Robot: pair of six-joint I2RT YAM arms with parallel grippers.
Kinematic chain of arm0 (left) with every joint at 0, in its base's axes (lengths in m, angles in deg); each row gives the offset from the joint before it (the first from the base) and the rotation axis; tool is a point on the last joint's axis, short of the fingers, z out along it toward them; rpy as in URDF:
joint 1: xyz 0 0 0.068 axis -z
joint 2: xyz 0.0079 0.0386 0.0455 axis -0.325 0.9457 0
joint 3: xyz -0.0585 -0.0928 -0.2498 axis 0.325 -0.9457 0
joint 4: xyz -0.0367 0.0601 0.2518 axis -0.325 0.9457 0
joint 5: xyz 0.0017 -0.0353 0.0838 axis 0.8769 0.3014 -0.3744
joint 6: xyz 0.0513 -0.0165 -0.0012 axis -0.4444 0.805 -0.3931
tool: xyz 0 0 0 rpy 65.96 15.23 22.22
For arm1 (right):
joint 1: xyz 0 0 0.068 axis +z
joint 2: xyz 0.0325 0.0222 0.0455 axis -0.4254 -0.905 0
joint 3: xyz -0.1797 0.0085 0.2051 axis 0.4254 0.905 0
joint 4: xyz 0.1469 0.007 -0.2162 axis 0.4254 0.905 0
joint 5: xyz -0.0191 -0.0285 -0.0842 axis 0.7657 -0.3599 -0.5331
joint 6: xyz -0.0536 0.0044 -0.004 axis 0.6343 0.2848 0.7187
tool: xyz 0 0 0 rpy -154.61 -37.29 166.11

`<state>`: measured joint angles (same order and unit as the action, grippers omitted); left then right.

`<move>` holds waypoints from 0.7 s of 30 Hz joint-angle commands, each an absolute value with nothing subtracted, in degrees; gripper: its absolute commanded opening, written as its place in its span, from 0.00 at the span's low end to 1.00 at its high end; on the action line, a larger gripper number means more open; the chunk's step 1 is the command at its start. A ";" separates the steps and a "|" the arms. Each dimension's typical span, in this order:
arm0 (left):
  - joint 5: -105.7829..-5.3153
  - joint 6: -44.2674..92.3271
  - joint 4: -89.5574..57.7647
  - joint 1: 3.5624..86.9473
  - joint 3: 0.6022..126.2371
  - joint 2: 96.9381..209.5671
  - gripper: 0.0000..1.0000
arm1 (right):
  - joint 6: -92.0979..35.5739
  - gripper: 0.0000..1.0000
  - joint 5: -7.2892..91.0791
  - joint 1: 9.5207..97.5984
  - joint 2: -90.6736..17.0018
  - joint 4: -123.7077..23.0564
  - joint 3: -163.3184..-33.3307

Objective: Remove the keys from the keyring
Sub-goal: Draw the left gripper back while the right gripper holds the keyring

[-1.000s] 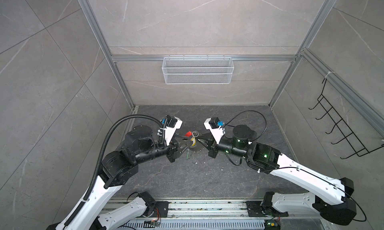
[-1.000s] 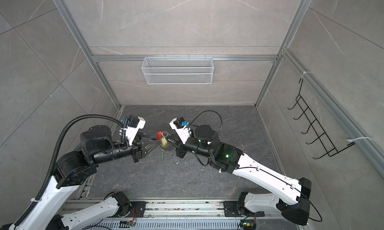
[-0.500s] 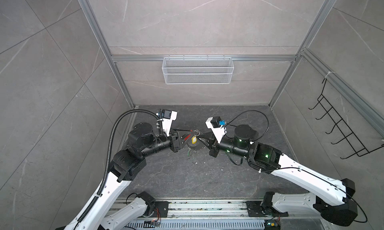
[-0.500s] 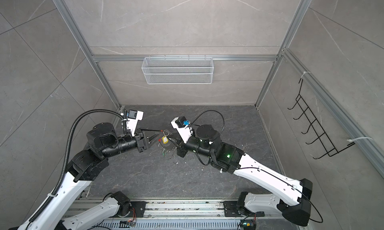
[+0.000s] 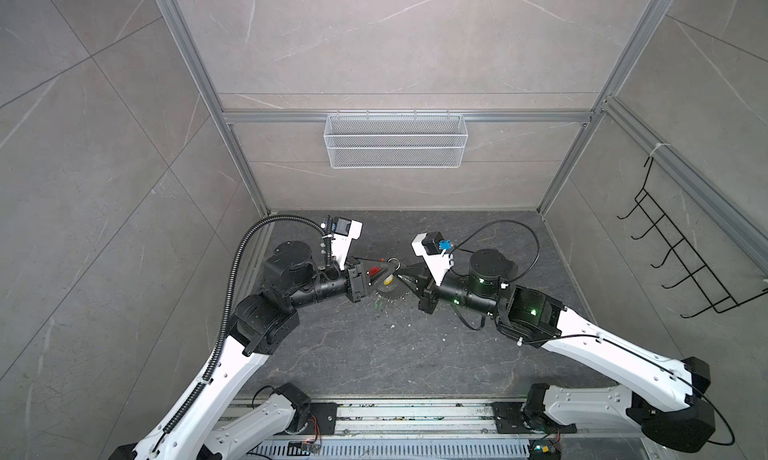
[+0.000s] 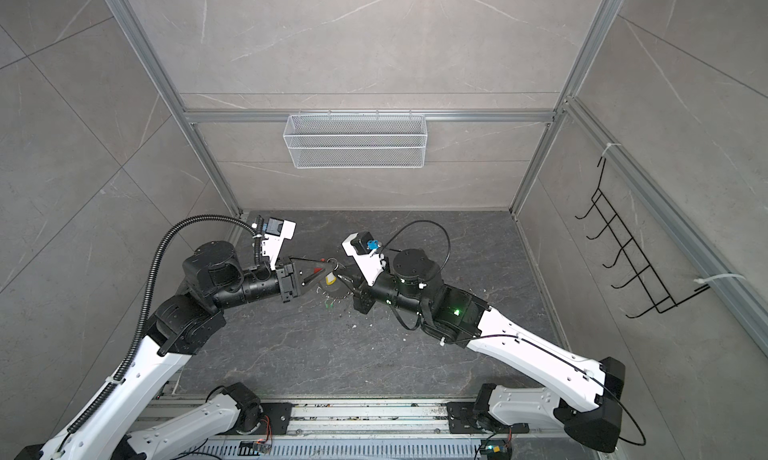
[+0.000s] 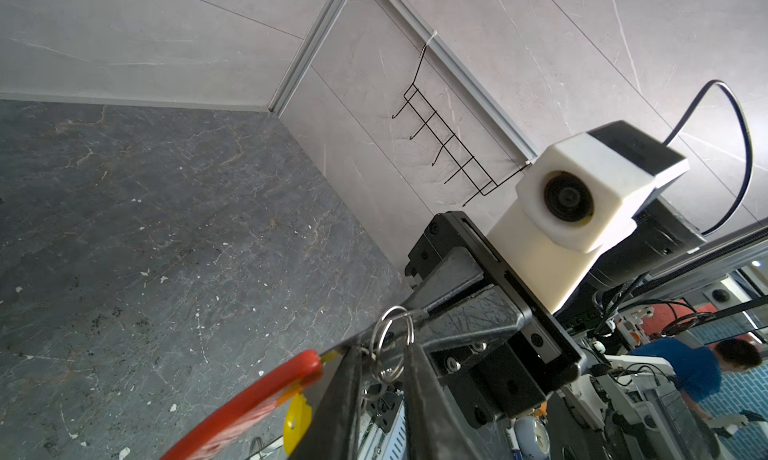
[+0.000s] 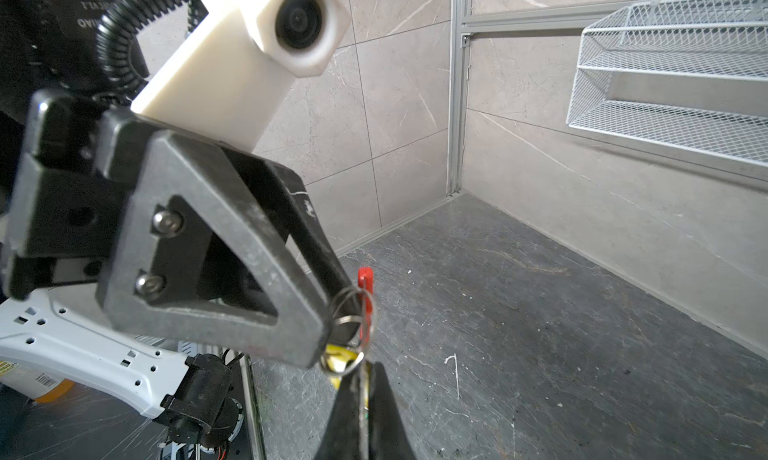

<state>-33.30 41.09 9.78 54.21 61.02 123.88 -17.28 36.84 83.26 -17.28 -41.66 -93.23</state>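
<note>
The keyring's red tag [image 7: 249,400] hangs above the floor between both arms, in both top views [image 5: 376,271] [image 6: 318,270]. My right gripper [image 8: 365,368] is shut on the keyring. At its fingertips is a silver split ring [image 7: 390,333]. My left gripper [image 7: 384,350] has its two fingers close on either side of the split ring, touching it. A yellow tag [image 7: 297,416] of the keys dangles just below the red one. The key blades are hidden behind the fingers. The two gripper tips [image 5: 390,267] [image 5: 400,276] almost touch.
A white wire basket [image 5: 395,146] hangs on the back wall. A black hook rack [image 5: 681,262] is on the right wall. Small pale specks [image 5: 392,325] litter the dark stone floor [image 5: 415,354]. Walls close in on three sides.
My left gripper has swung rightward to the keyring and narrowed its jaws around the split ring. The right gripper has stayed put, still holding the keyring.
</note>
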 commanded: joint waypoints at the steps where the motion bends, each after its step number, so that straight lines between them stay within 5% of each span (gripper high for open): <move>1: -32.93 40.43 8.60 54.00 62.83 123.71 0.16 | -18.15 0.00 37.60 83.54 -17.29 -43.96 -92.90; 13: -33.57 39.10 10.54 54.00 64.51 124.20 0.00 | -18.22 0.00 38.21 83.58 -17.46 -42.47 -93.31; 21: -34.11 33.90 16.52 54.03 67.85 125.13 0.00 | -18.25 0.45 40.22 83.52 -16.69 -37.75 -93.46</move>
